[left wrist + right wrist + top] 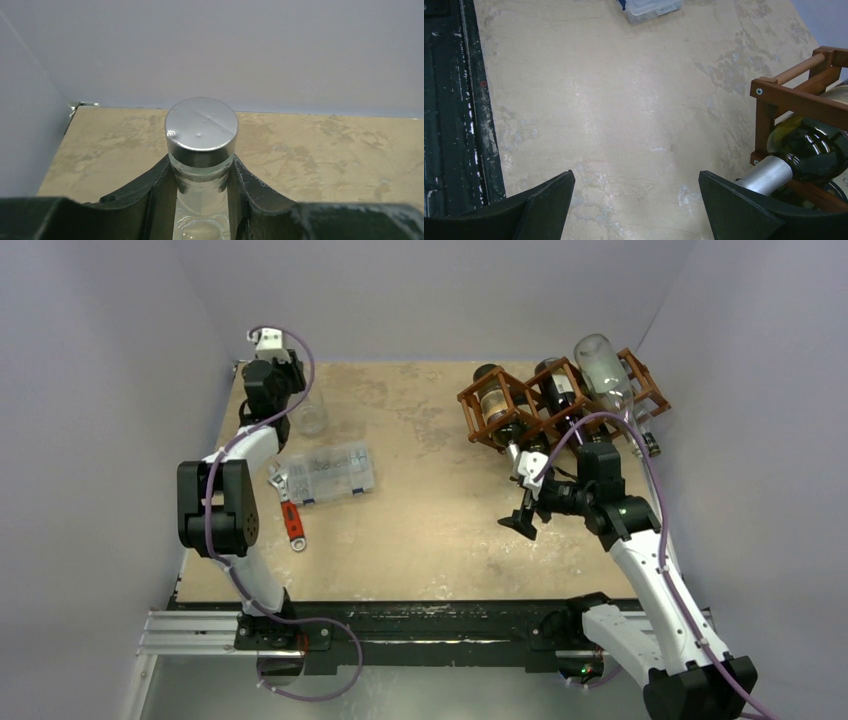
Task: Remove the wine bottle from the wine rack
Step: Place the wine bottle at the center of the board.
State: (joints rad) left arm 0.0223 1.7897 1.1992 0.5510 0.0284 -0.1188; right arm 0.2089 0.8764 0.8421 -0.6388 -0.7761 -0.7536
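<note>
My left gripper (201,167) is out at about 10 o'clock on the table (420,530), near the far left corner. Its jaws are squeezed on the neck of a clear glass bottle (201,127) with a shiny silver lid. The bottle stands up straight between my two black fingers (155,195), and both fingers touch its sides.

My right gripper (636,200) hangs over the table at about 3 o'clock, just in front of the wine rack (794,97). Its jaws are spread wide and hold nothing. Only bare table shows between them.

The wine rack sits at about 1 o'clock, by the far right wall. A dark green wine bottle (809,155) lies on its side in the rack. Its silver neck (768,174) pokes out of the wood frame, just beside one tip of my right gripper. I cannot tell if they touch. From above, a clear bottle (605,368) lies on top of the rack at its far right end.

A clear plastic box (330,472) lies at about 9 o'clock. A wrench with a red handle (290,512) lies just beside it on the near side.
</note>
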